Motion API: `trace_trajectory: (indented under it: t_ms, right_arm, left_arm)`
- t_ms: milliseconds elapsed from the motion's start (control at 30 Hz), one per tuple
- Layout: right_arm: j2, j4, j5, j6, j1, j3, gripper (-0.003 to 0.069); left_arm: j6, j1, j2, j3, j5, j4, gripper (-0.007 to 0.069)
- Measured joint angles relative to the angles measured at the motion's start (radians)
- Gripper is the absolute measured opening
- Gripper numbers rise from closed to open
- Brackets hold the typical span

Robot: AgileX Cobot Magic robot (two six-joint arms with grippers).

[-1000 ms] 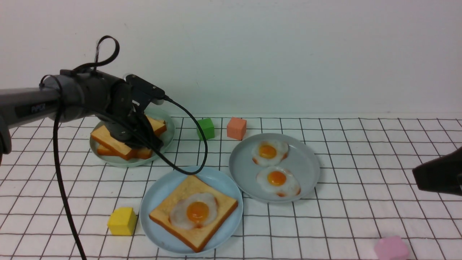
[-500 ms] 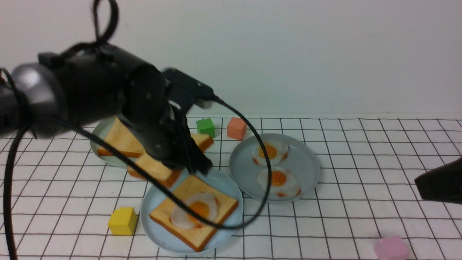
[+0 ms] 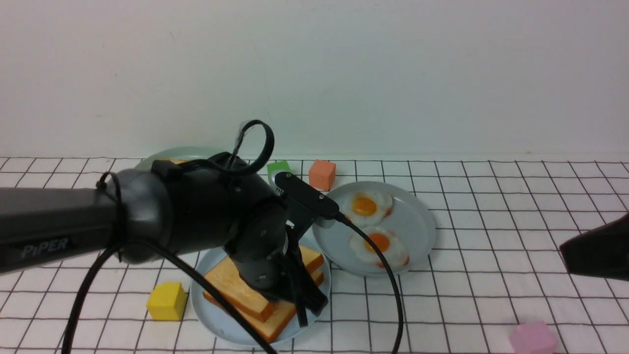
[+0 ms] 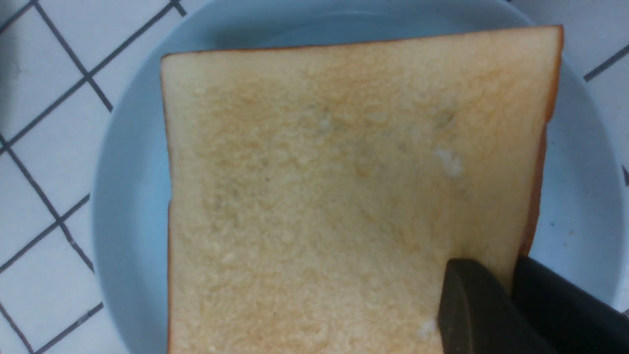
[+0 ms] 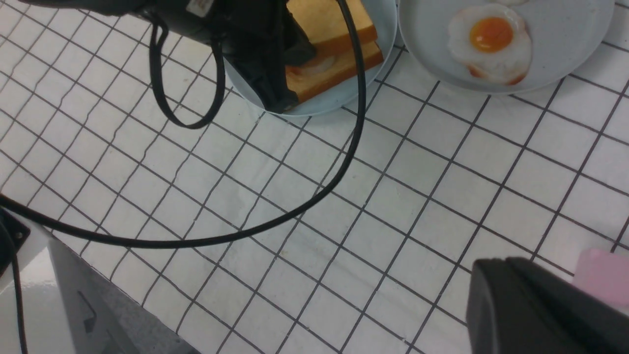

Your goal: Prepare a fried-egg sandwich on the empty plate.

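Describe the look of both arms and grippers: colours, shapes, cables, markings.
The left arm is glossy black with a bulbous rounded wrist; its forearm carries pale PiPER lettering. A black cable runs from a small black box on the wrist. The left gripper is slim and black. The right gripper shows only as a matte black wedge.

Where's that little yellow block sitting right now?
In the front view the yellow block sits toward the robot's left, near the front, close beside the left edge of the blue plate that holds the stacked toast.
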Motion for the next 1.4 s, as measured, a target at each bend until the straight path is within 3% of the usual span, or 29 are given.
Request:
trace_trajectory:
  t_ms: [200, 300, 333, 500, 633, 700, 800, 867, 900, 967, 1033, 1233, 1400]
  right_arm:
    - [0.000, 0.002, 0.005, 0.000, 0.000, 0.000, 0.0038]
    - [0.000, 0.002, 0.009, 0.000, 0.000, 0.000, 0.0041]
    - [0.000, 0.002, 0.010, 0.000, 0.000, 0.000, 0.0043]
    - [0.000, 0.002, 0.016, 0.000, 0.000, 0.000, 0.0048]
    - [-0.010, 0.002, 0.020, -0.001, 0.000, 0.000, 0.0049]
    - [-0.026, 0.002, 0.020, -0.001, 0.000, -0.001, 0.0050]
    - [-0.066, -0.004, 0.023, -0.001, 0.000, -0.006, 0.0053]
    - [-0.103, -0.024, 0.033, 0.009, 0.000, -0.009, 0.0053]
    - [-0.107, -0.028, 0.035, 0.014, 0.000, -0.011, 0.0053]
    - [-0.168, -0.081, 0.066, 0.059, 0.000, -0.013, 0.0053]
    - [-0.215, -0.126, 0.079, 0.092, 0.000, -0.012, 0.0055]
    - [-0.451, -0.285, 0.082, 0.251, 0.000, 0.089, 0.0055]
    - [-0.614, -0.341, 0.087, 0.359, 0.000, 0.211, 0.0055]
  left_arm:
    - [-0.001, 0.000, -0.001, 0.000, -0.001, -0.005, 0.0074]
    - [-0.001, 0.000, -0.001, 0.000, 0.000, -0.006, 0.0150]
    - [-0.002, 0.000, -0.001, 0.000, 0.002, -0.010, 0.0221]
    - [-0.006, 0.000, -0.001, -0.033, 0.045, -0.052, 0.0399]
    - [0.000, 0.000, -0.016, -0.097, 0.155, -0.151, 0.0461]
    - [0.019, 0.000, -0.064, -0.118, 0.189, -0.210, 0.0442]
    - [0.049, 0.000, -0.200, -0.121, 0.190, -0.289, 0.0343]
    - [0.068, 0.000, -0.319, -0.103, 0.164, -0.329, 0.0227]
    - [0.070, 0.000, -0.333, -0.096, 0.160, -0.333, 0.0214]
    - [0.101, 0.000, -0.531, -0.024, 0.092, -0.377, 0.0063]
    - [0.129, 0.000, -0.642, 0.051, 0.039, -0.394, -0.0006]
    - [0.174, 0.000, -1.110, 0.453, -0.180, -0.454, -0.0013]
    - [0.174, 0.000, -1.395, 0.763, -0.431, -0.479, -0.0013]
